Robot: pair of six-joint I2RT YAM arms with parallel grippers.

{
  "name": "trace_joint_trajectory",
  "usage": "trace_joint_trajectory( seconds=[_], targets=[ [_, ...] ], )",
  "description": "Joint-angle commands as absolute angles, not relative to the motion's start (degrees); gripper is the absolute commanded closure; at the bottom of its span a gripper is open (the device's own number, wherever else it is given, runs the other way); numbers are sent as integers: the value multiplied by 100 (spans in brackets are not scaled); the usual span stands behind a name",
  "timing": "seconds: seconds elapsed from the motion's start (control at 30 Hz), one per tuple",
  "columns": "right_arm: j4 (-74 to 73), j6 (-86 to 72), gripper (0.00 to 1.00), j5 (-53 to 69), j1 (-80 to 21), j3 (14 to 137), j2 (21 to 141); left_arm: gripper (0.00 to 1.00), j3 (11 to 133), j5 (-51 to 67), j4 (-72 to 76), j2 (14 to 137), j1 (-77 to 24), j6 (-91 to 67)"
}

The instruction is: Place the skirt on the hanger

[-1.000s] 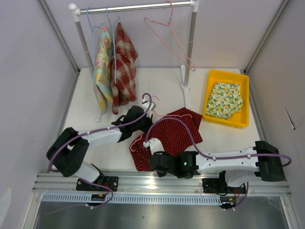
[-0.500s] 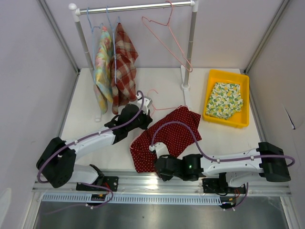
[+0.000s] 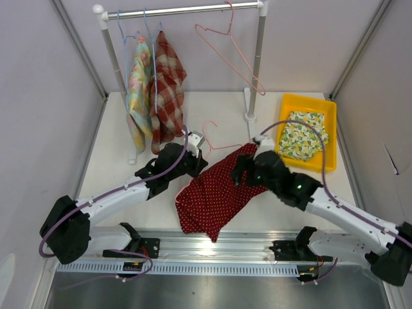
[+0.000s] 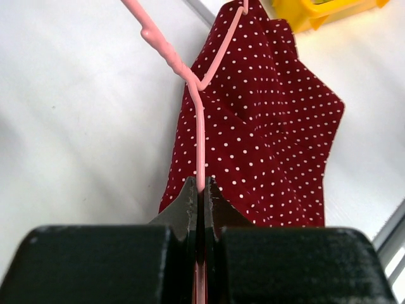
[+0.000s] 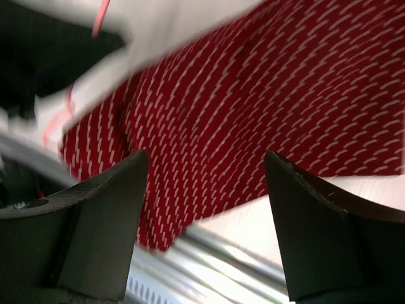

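Note:
The skirt [image 3: 215,193], dark red with white dots, lies crumpled on the white table, one corner reaching the front rail. A pink wire hanger [image 3: 210,136] pokes out of its far edge. My left gripper [image 3: 195,159] is shut on the hanger's wire [image 4: 200,126], with the skirt [image 4: 266,126] hanging just beyond the fingertips. My right gripper [image 3: 240,170] hovers over the skirt's right side. Its fingers [image 5: 107,215] stand wide apart with nothing between them, and the skirt [image 5: 253,95] shows blurred below.
A clothes rack [image 3: 257,64] at the back carries two patterned garments [image 3: 154,90] on blue hangers and a bare pink hanger [image 3: 225,45]. A yellow tray [image 3: 286,103] with a folded yellow-print cloth [image 3: 304,134] sits at the right. An aluminium rail [image 3: 219,243] runs along the front edge.
My right gripper has let go of the skirt's near edge, opened wide and swung up to the skirt's right side. The left gripper has edged away with the hanger, and the skirt has shifted.

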State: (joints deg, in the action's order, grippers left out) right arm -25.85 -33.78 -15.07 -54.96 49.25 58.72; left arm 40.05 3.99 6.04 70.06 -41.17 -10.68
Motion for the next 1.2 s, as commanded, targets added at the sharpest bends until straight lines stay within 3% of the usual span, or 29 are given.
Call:
trace_joint_trajectory(
  seconds=[0.0, 0.13, 0.33, 0.9, 1.17],
  targets=[
    [-2312, -3059, 22, -751, -4301, 4861, 5450, 100, 4060, 650, 713, 6628, -4175, -1116],
    [-1908, -2848, 25, 438, -2598, 4720, 5519, 100, 4139, 896, 431, 6250, -4184, -1020],
    [-1530, -2584, 26, 1493, -1680, 4579, 5669, 100, 4552, 1248, -324, 5741, -4184, -914],
    [-607, -2496, 27, 2109, -1679, 3718, 5238, 100, 5555, 1898, -1459, 5142, -4184, -844],
    [360, -2513, 36, 2320, -1687, 3691, 5572, 100, 5774, 2171, -1564, 5089, -4175, -844]
  ],
)
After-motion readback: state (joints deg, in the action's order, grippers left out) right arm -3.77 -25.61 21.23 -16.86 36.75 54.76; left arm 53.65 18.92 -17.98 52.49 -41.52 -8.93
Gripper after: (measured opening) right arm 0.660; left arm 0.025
